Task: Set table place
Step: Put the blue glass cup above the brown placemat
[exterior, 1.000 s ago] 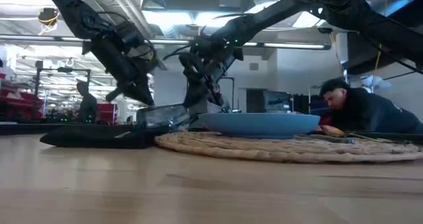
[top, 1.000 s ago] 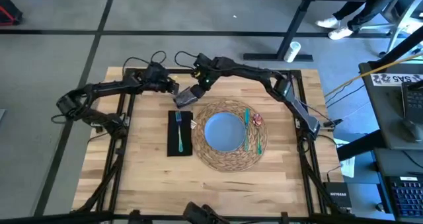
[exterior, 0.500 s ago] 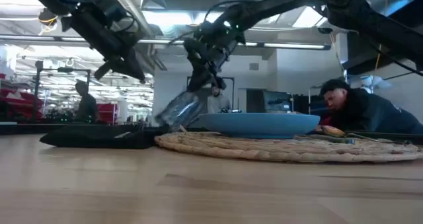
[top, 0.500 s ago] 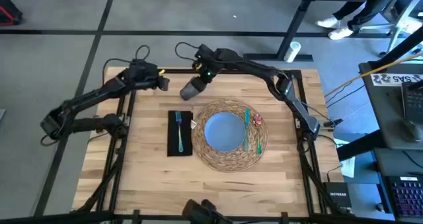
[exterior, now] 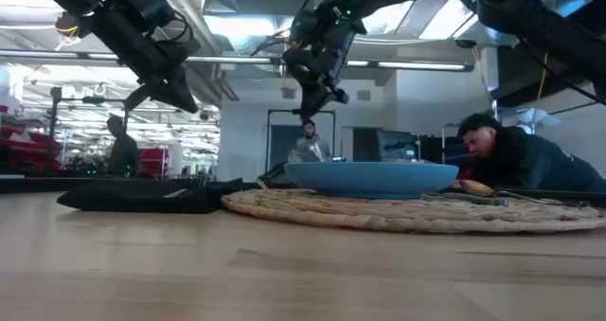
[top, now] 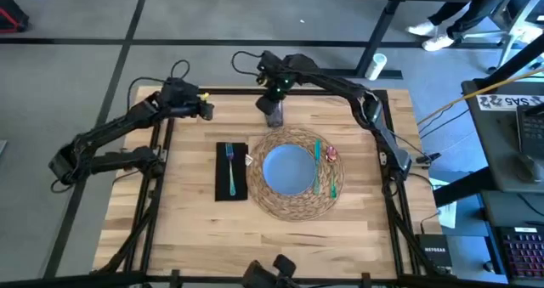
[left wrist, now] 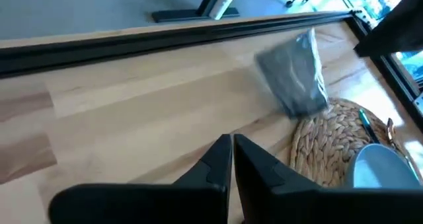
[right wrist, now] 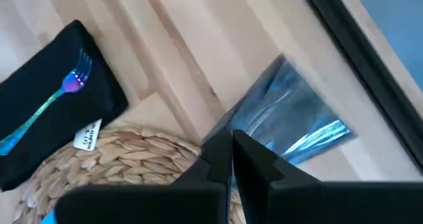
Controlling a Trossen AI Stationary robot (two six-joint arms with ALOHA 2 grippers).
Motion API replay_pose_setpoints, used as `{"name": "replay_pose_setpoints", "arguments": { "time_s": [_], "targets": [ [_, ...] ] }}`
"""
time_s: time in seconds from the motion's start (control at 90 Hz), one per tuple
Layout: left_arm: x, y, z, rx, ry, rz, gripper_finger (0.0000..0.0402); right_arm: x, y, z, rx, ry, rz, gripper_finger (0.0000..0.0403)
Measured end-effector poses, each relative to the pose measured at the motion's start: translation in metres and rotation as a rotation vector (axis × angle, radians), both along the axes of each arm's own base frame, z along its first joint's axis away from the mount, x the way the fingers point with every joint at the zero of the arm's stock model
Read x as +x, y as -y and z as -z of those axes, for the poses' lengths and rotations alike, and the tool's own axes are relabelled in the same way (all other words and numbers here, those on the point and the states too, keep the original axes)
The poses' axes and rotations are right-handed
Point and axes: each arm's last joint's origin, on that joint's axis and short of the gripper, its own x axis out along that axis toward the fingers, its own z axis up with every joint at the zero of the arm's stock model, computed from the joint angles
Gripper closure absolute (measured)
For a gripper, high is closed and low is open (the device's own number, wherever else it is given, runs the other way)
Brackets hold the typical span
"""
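One grey glass (top: 273,115) lies on its side just beyond the right end effector's (top: 274,95) closed fingers.

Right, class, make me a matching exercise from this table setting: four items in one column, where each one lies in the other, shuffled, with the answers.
Items:
1. fork
2. plate
3. glass
4. napkin

Places:
A. on the table, just beyond the placemat
B. on the napkin
C. centre of the placemat
D. on the table, beside the placemat

Pairs: 1-B, 2-C, 3-A, 4-D
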Motion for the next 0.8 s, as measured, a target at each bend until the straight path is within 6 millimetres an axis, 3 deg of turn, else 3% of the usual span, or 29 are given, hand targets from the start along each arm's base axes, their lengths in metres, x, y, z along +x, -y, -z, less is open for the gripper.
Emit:
{"name": "replay_pose_setpoints", "arguments": {
  "time_s": [0.278, 0.489, 0.667, 0.8],
  "targets": [
    [-0.002, 0.002, 0.003, -0.009, -0.039, 0.018, 0.0402, 0.000, 0.001, 0.001, 0.006, -0.010, 0.066, 0.0395],
    [-0.002, 0.003, 0.004, -0.020, -0.060, 0.027, 0.0402, 0.002, 0.008, 0.015, -0.011, -0.036, -0.019, 0.0331],
    [-0.004, 0.008, 0.009, -0.055, -0.113, 0.060, 0.0402, -0.022, 0.042, 0.016, 0.047, -0.013, -0.078, 0.0271],
    [-0.001, 0.012, 0.010, -0.075, -0.120, 0.074, 0.0402, -0.044, 0.073, 0.014, 0.098, 0.077, -0.108, 0.0251]
  ]
}}
